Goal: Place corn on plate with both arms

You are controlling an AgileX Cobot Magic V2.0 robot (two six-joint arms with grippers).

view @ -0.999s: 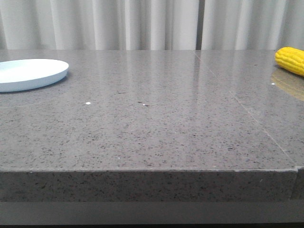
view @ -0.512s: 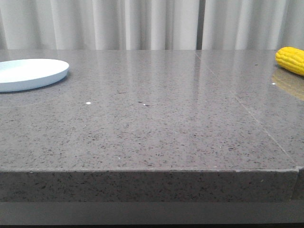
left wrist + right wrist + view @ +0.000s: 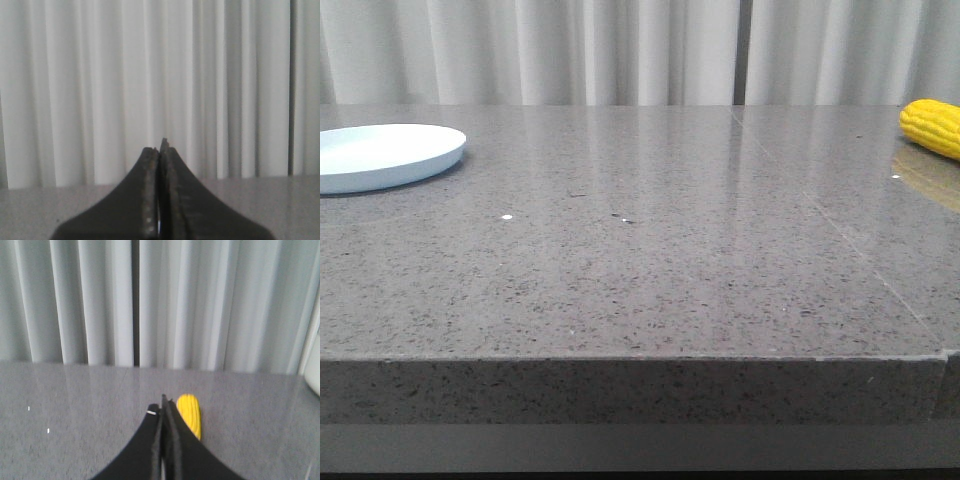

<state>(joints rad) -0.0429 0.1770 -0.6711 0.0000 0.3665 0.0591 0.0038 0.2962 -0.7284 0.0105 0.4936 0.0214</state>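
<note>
The yellow corn [image 3: 932,127] lies on the grey table at the far right edge of the front view, partly cut off. The pale blue-white plate [image 3: 382,155] sits at the far left of the table. Neither arm shows in the front view. In the right wrist view my right gripper [image 3: 163,402] is shut and empty, and the corn [image 3: 190,416] lies on the table just beyond and beside its tip. In the left wrist view my left gripper [image 3: 160,149] is shut and empty, pointing at the curtain; no corn or plate shows there.
A grey speckled stone table [image 3: 650,260] spans the view, with its front edge near the bottom. White curtains [image 3: 620,50] hang behind it. A seam [image 3: 840,235] runs across the table's right part. Two small white specks [image 3: 505,217] lie on the surface.
</note>
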